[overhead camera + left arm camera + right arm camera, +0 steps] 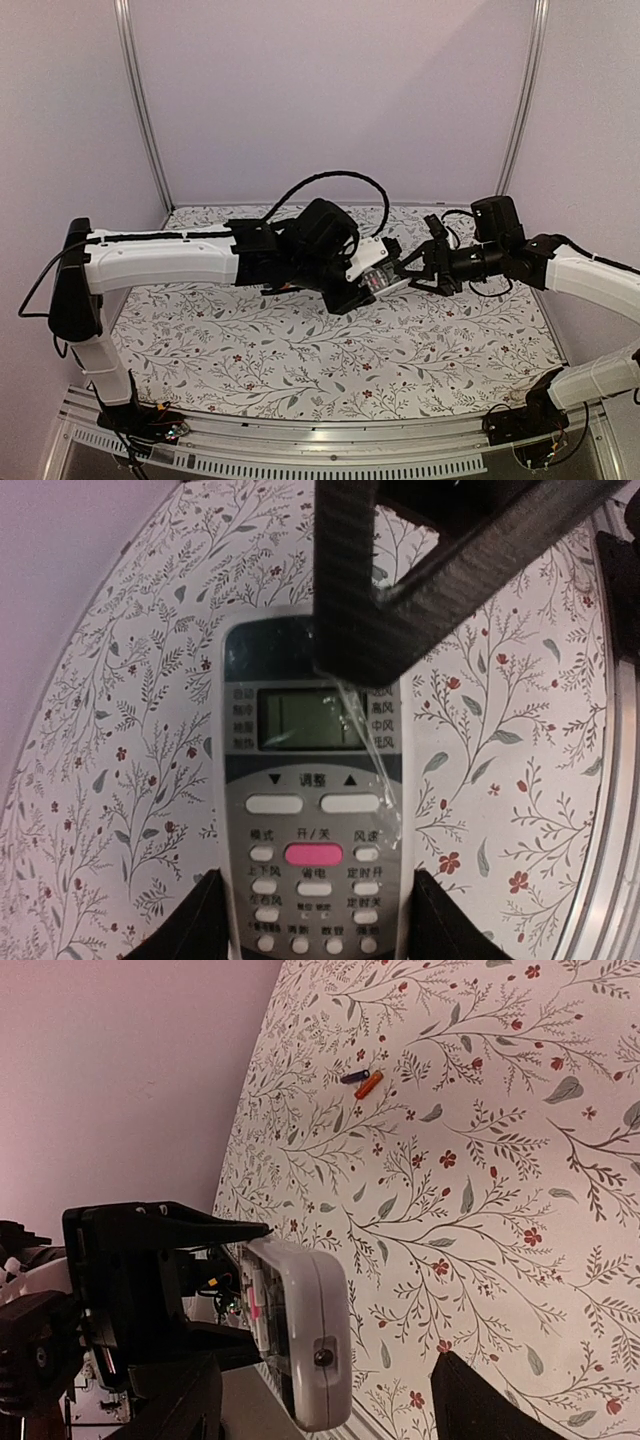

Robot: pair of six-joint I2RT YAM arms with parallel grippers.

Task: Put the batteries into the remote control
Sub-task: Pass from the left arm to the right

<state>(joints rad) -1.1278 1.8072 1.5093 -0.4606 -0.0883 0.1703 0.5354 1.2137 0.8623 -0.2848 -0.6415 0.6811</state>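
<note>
Left gripper (320, 928) is pinching the remote control (315, 810) by its button end; right gripper (330, 1385) is hovering spread at its display end. Labels are reading 调整, 开/关.

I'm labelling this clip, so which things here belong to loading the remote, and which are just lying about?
Job: remote, gripped by left end effector; right end effector, open; orange battery and dark battery, lying together on the cloth.
Just there: cloth; cable looping over the left arm.
</note>
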